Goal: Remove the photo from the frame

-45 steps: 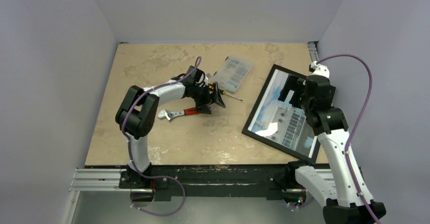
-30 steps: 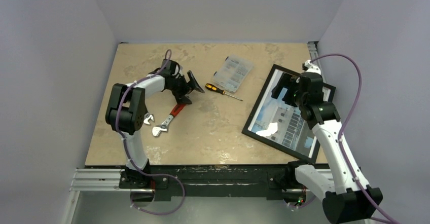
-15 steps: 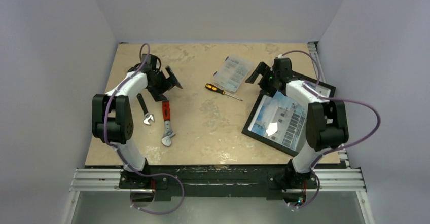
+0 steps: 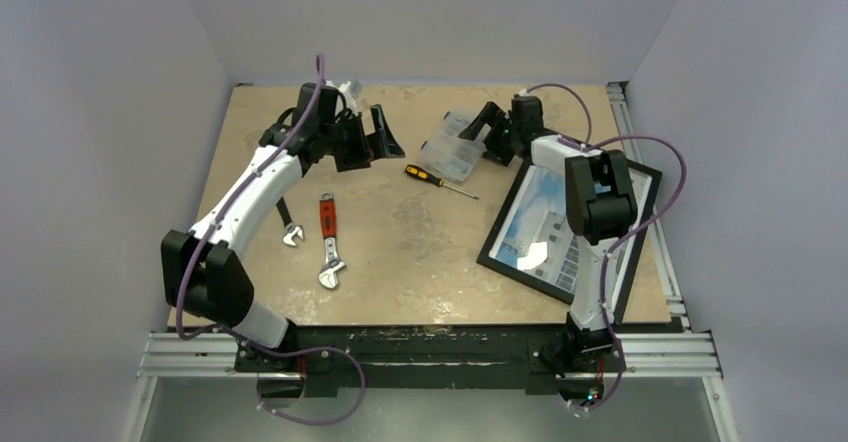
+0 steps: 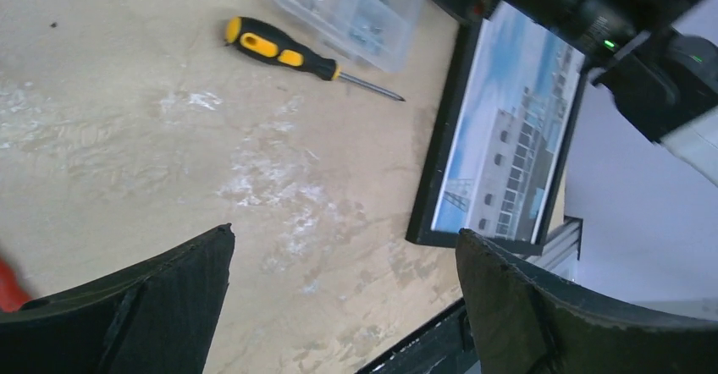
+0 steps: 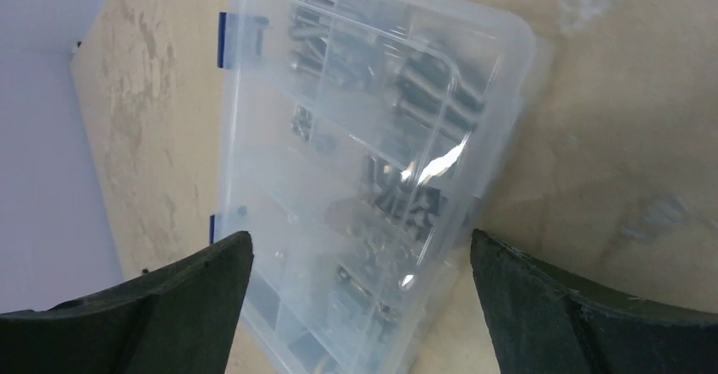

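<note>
The black frame point(image 4: 521, 271) lies flat at the table's right side, with the photo point(image 4: 543, 214) of a white building and blue sky face up inside it. My right arm crosses over its far part. The left wrist view shows the frame point(image 5: 439, 149) and photo point(image 5: 518, 134) from the side. My left gripper point(image 4: 381, 134) hovers open and empty over the back middle of the table, well left of the frame; below its open jaws point(image 5: 343, 235) is bare tabletop. My right gripper point(image 4: 479, 124) is open and empty just past the frame's far left corner.
A clear plastic parts box point(image 4: 461, 145) lies right below the right gripper point(image 6: 360, 237) and fills that wrist view point(image 6: 364, 154). A yellow-and-black screwdriver point(image 4: 440, 180) lies beside it. A red wrench point(image 4: 328, 234) and a silver wrench point(image 4: 286, 224) lie at the left.
Both arms swung. The left gripper moved up and back, away from the wrenches. The right gripper moved left off the frame's far corner to over the parts box.
</note>
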`<state>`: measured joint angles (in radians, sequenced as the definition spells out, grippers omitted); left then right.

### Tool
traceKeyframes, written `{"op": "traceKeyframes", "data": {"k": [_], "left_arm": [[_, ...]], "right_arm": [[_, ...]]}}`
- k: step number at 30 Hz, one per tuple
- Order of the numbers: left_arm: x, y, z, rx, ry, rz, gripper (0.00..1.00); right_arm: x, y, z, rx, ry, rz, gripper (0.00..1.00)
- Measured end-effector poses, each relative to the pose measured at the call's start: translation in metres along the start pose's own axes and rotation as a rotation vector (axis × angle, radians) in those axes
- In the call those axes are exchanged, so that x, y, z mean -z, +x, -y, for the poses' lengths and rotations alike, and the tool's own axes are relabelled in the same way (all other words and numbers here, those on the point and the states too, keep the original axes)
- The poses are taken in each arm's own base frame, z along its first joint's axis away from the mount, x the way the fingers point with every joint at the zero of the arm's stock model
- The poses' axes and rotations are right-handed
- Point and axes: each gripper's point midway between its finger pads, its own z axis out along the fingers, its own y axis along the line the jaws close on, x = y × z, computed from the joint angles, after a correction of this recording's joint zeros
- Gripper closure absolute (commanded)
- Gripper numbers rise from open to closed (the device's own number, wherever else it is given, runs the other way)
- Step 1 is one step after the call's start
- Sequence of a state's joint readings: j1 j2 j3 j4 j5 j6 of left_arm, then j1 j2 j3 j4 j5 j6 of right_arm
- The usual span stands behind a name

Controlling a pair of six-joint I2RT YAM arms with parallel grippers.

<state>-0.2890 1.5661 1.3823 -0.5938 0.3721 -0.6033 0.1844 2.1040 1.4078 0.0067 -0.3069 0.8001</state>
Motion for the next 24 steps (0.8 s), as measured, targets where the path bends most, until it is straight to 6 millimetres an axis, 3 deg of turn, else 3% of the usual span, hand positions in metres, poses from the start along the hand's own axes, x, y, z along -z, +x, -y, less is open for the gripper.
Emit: {"op": "traceKeyframes", "data": {"k": [2,5,8,11,14,17,19,21,24], "left_arm": [[0.012,0.002,0.017,-0.042,0.044,0.015,0.00],[0.034,-0.005,0.029,-0.075,0.067,0.073,0.00],[0.051,-0.012,0.034,-0.089,0.072,0.123,0.00],[0.060,-0.016,0.036,-0.109,0.068,0.152,0.00],[0.062,-0.017,0.034,-0.116,0.053,0.157,0.00],[0.062,-0.015,0.033,-0.113,0.046,0.153,0.00],[0.062,-0.015,0.033,-0.113,0.046,0.153,0.00],[0.062,-0.015,0.033,-0.112,0.046,0.152,0.00],[0.062,-0.014,0.032,-0.111,0.045,0.148,0.00]], "right_arm": [[-0.014,0.000,-0.013,0.022,-0.027,0.004,0.02],[-0.039,0.002,-0.039,0.064,-0.067,0.014,0.02],[-0.076,0.011,-0.082,0.106,-0.136,0.021,0.01],[-0.111,0.034,-0.134,0.140,-0.228,0.021,0.01],[-0.132,0.079,-0.184,0.168,-0.317,-0.016,0.01],[-0.128,0.125,-0.209,0.190,-0.356,-0.089,0.01],[-0.121,0.145,-0.212,0.218,-0.344,-0.131,0.01],[-0.107,0.150,-0.203,0.259,-0.291,-0.159,0.01],[-0.076,0.129,-0.180,0.328,-0.179,-0.145,0.01]]}}
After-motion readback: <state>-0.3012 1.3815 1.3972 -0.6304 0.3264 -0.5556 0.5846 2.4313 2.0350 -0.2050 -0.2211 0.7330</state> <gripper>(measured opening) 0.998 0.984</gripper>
